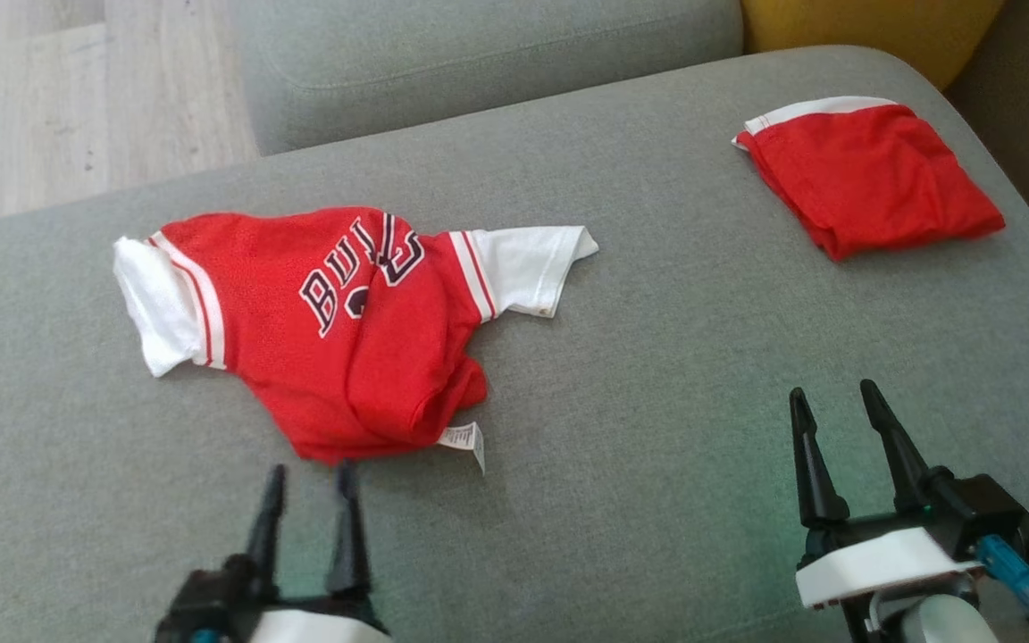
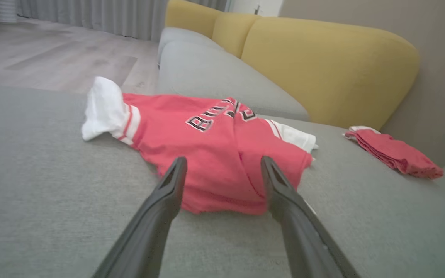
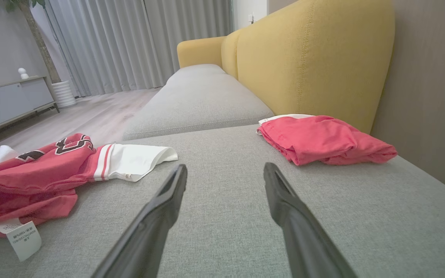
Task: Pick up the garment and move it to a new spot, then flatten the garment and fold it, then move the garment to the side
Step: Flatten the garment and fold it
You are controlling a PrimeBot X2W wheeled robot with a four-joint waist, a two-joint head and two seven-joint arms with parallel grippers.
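Note:
The garment (image 1: pixel 336 330) is a red jersey with white sleeves and dark lettering, lying crumpled on the grey sofa seat (image 1: pixel 657 375). It also shows in the left wrist view (image 2: pixel 214 154) and at the left of the right wrist view (image 3: pixel 33 181), with a white label (image 3: pixel 21 237) hanging at its hem. My left gripper (image 1: pixel 311 471) stands open just in front of the garment's near hem, its fingers straddling that hem in its own view (image 2: pixel 222 162). My right gripper (image 1: pixel 832 391) is open over bare cushion to the right, nothing between its fingers (image 3: pixel 224 168).
A folded red piece with a white band (image 1: pixel 872 174) lies at the far right of the seat, near the yellow backrest (image 3: pixel 315 58). Another grey cushion (image 1: pixel 479 62) adjoins at the back. Wooden floor (image 1: pixel 77 98) lies beyond the seat's left edge.

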